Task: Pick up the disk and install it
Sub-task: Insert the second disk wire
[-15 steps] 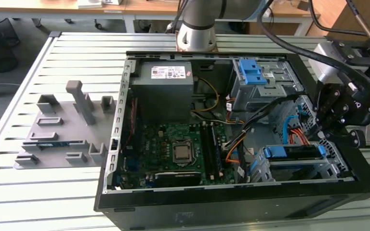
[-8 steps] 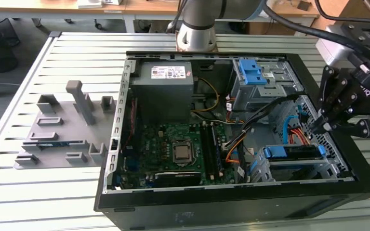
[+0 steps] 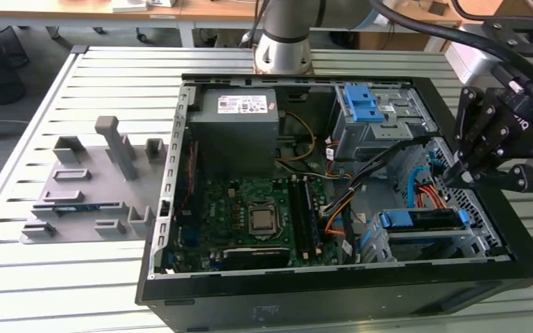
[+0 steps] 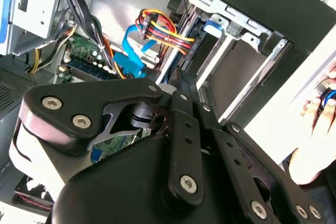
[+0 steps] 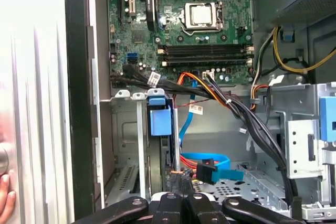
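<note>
My black, hinged metal gripper (image 3: 461, 179) hangs inside the open black steel computer case (image 3: 341, 288), at the case's side on the exterior view's right; it is shut. The flat disk (image 3: 421, 220) with its glossy blue plastic rails sits in the grey sheet-metal drive bay (image 3: 438, 244) just below it, beside the green circuit board (image 3: 248, 215).

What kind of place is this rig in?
Likely a lab or workshop test bench: an open PC case on a slatted metal table, a grey fixture plate beside it, desks behind.
</note>
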`<action>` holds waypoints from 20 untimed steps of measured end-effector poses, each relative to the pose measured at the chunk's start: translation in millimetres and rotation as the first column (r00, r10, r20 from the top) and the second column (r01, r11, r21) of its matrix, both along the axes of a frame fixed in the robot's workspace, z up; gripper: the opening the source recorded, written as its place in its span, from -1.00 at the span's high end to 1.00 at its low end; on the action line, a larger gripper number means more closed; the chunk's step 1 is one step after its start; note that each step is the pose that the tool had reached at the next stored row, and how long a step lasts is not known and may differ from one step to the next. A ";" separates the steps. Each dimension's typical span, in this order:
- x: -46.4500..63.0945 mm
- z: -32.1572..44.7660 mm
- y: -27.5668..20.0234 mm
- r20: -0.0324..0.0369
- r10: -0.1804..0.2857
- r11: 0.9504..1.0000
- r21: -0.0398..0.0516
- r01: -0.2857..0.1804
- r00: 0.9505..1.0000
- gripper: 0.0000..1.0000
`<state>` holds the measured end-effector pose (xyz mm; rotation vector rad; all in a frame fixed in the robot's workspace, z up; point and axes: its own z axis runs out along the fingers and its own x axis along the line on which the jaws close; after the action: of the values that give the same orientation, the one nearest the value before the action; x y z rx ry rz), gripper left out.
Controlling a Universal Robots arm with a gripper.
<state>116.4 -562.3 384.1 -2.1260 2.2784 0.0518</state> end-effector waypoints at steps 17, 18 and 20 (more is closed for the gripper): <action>-14.8 6.0 15.9 0.004 -0.002 1.000 -0.002 0.002 1.000 0.79; -14.8 6.0 16.2 0.004 -0.002 1.000 -0.003 0.002 1.000 0.79; -14.8 6.3 17.7 0.004 -0.002 1.000 -0.004 0.002 1.000 0.79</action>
<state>101.6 -544.7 390.4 -2.1235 2.2808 0.0432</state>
